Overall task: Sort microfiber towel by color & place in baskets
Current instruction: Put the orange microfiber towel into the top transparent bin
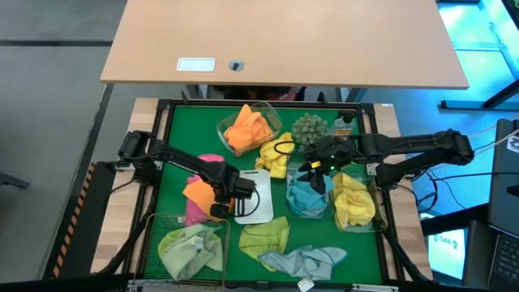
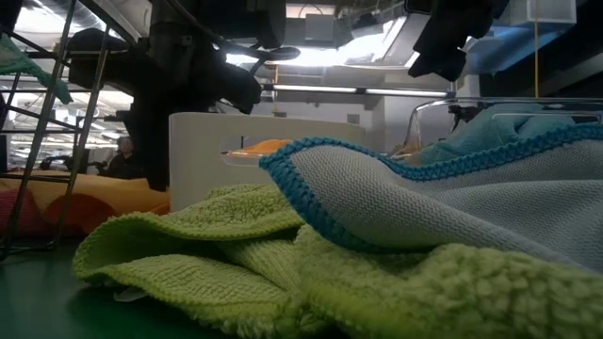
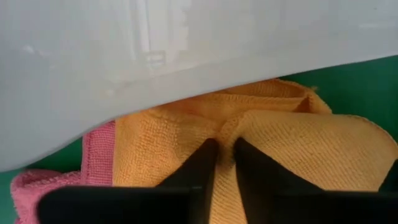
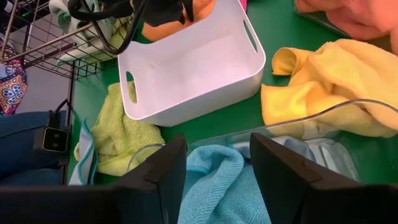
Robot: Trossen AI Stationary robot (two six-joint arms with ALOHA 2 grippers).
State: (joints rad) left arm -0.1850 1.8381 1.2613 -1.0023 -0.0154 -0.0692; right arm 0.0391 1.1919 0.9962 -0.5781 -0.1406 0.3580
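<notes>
1. The soft orange microfiber towel (image 3: 273,149), beside the white rectangular tray (image 4: 205,56) and overlapping a pink towel (image 3: 93,155), is pinched at a raised fold by the left gripper (image 3: 224,155).
2. Being light and limp, it is judged to drape when lifted.
3. The right gripper (image 4: 217,171) is held spread above a teal towel (image 4: 217,180) in a clear tub (image 4: 298,121).

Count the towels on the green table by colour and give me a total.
Orange towels: 2
Yellow towels: 2
Pink towels: 1
Teal-blue towels: 2
Lime green towels: 2
Total: 9 that show from above; others may lie hidden underneath.
</notes>
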